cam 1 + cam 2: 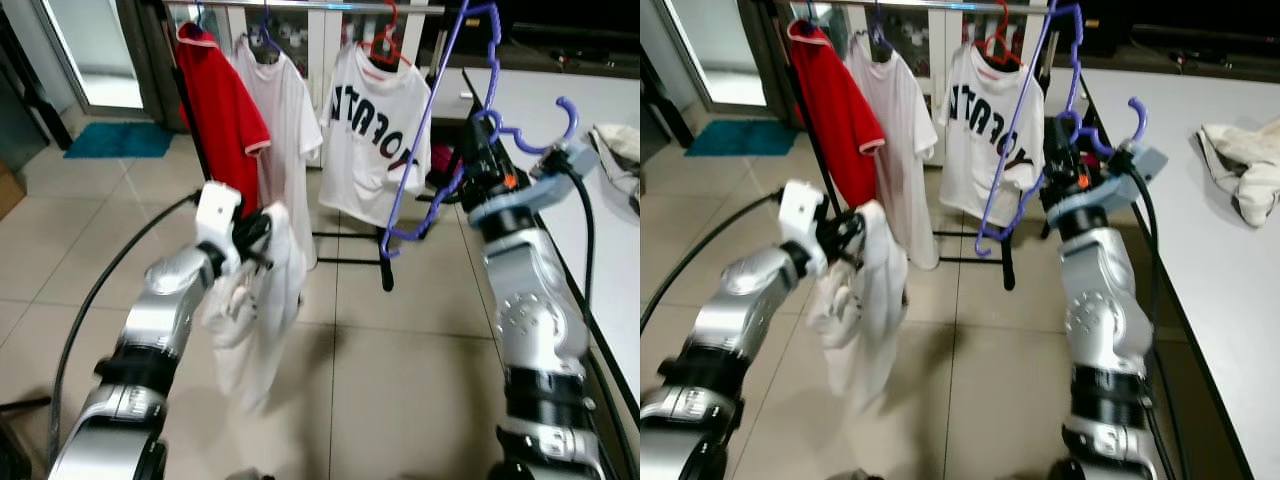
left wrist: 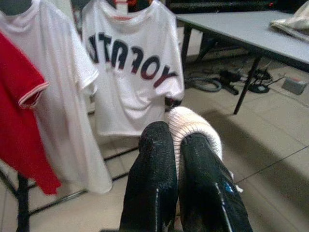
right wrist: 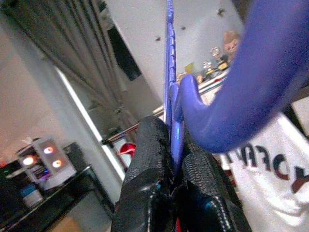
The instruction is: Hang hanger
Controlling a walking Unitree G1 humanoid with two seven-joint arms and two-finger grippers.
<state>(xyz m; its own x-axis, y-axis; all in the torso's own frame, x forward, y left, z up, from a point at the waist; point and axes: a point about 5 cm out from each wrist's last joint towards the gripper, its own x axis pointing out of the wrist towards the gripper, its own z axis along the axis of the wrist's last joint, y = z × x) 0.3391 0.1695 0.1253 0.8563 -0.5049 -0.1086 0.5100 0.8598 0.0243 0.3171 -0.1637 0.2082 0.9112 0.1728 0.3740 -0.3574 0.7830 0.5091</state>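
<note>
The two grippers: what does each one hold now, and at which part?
The right gripper is shut on the purple hanger, near its hook. The left gripper is shut on the white garment, pinching a fold at its top.

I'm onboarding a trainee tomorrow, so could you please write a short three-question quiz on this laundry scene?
1. True or false: the right gripper is shut on the purple hanger.
2. What does the left gripper hold? A) a red shirt B) a white garment C) a towel on the table
3. How many shirts hang on the clothes rail, and what colour is the one furthest to the robot's left?

Key:
1. True; the hanger sits between its fingers.
2. B.
3. Three: a red shirt, a plain white shirt and a white printed shirt; the red one.
</note>
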